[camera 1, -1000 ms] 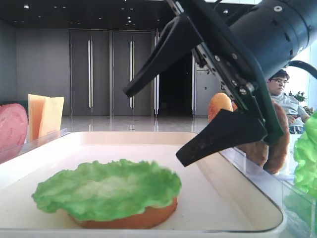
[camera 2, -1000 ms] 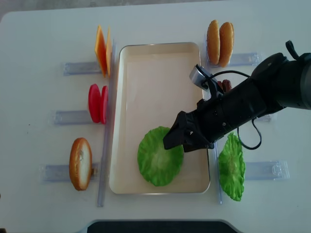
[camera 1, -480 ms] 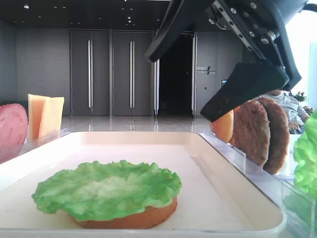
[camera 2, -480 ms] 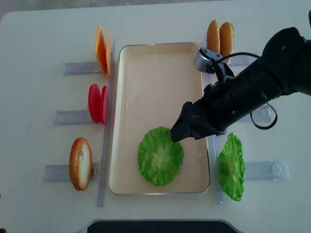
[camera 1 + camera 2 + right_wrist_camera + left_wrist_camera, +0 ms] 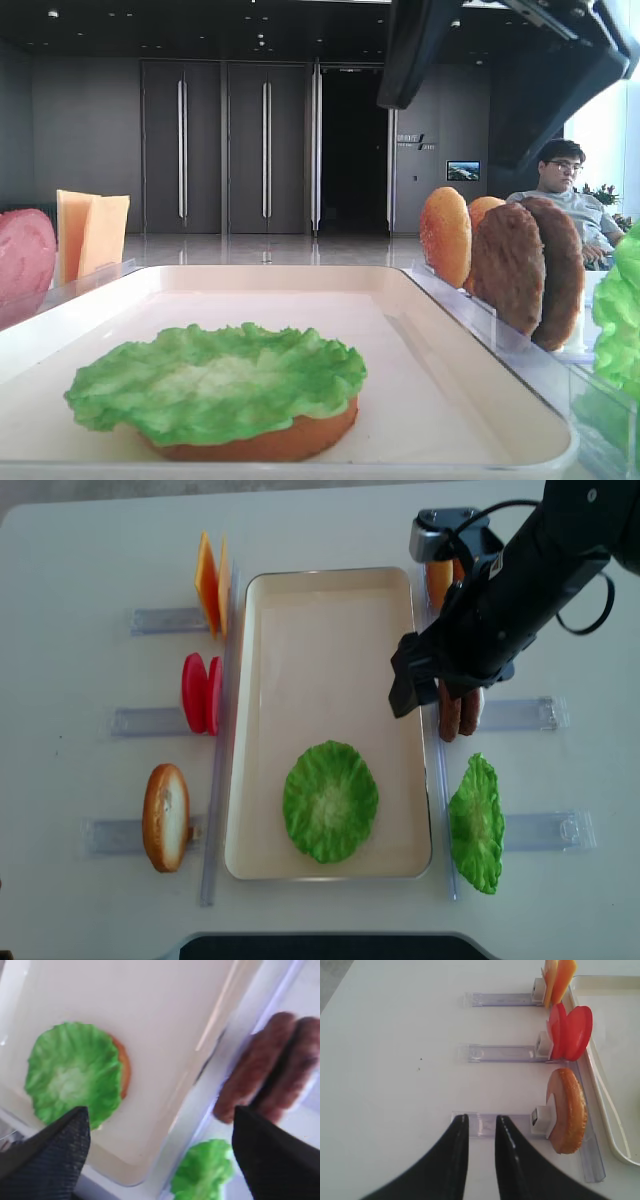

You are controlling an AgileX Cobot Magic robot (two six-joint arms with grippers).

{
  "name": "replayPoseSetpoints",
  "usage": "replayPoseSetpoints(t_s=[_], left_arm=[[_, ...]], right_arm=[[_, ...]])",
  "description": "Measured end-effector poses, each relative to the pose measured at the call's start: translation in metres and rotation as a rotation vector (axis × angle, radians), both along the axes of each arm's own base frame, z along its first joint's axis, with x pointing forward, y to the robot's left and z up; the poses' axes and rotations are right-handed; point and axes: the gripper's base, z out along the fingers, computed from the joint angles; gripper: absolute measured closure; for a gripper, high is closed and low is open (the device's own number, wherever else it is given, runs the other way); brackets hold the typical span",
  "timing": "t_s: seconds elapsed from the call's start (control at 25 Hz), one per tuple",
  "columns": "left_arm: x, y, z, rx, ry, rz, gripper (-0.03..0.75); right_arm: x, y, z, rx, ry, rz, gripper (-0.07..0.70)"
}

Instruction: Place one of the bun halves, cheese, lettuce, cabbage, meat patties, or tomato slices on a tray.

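Observation:
The cream tray (image 5: pixel 320 650) holds a lettuce (image 5: pixel 330 802) leaf lying on a bun half (image 5: pixel 262 440) near its front end. In the right wrist view the same lettuce (image 5: pixel 72 1077) shows at the left. My right gripper (image 5: pixel 445 690) hangs open and empty above the tray's right rim, over the two meat patties (image 5: pixel 452 722) standing in their rack. Its fingers frame the rim and the patties (image 5: pixel 265 1065) in the wrist view. My left gripper (image 5: pixel 481 1117) hovers left of the tray by a standing bun half (image 5: pixel 566 1110), jaws drawn to a thin slit, holding nothing.
Clear racks flank the tray. On the left stand cheese (image 5: pixel 210 590), tomato slices (image 5: pixel 200 693) and a bun half (image 5: pixel 165 816). On the right are two bun halves (image 5: pixel 437 580), partly behind the arm, and a spare lettuce leaf (image 5: pixel 475 823).
My right gripper has risen and moved away from the lettuce towards the far right, ending over the patties. It stayed open. The lettuce and bun have not moved.

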Motion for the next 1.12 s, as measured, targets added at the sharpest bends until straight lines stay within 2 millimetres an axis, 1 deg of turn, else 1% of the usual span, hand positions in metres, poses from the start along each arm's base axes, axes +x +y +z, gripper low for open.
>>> replayPoseSetpoints(t_s=[0.12,0.24,0.36,0.48,0.56,0.68,0.8,0.88,1.04,1.12], left_arm=[[0.0,0.0,0.0,0.0,0.0,0.0,0.575],[0.0,0.0,0.0,0.0,0.0,0.0,0.575],[0.0,0.0,0.0,0.0,0.0,0.0,0.575],[0.0,0.0,0.0,0.0,0.0,0.0,0.575],[0.0,0.0,0.0,0.0,0.0,0.0,0.575],[0.0,0.0,0.0,0.0,0.0,0.0,0.575],[0.0,0.0,0.0,0.0,0.0,0.0,0.575],[0.0,0.0,0.0,0.0,0.0,0.0,0.575],[0.0,0.0,0.0,0.0,0.0,0.0,0.575],[0.0,0.0,0.0,0.0,0.0,0.0,0.575]], right_arm=[[0.012,-0.009,0.018,-0.127,-0.086,-0.03,0.078],[0.019,-0.016,0.033,-0.209,-0.141,-0.05,0.078],[0.02,-0.019,0.04,-0.246,-0.156,-0.052,0.078],[0.021,-0.023,0.04,-0.283,-0.157,-0.057,0.078],[0.024,-0.03,0.04,-0.298,-0.154,-0.085,0.078],[0.035,-0.055,0.04,-0.303,-0.139,-0.171,0.078],[0.047,-0.091,0.04,-0.307,-0.117,-0.294,0.078],[0.053,-0.119,0.04,-0.316,-0.098,-0.383,0.078],[0.054,-0.17,0.039,-0.383,-0.053,-0.509,0.078],[0.053,-0.188,0.039,-0.418,-0.05,-0.548,0.078]])
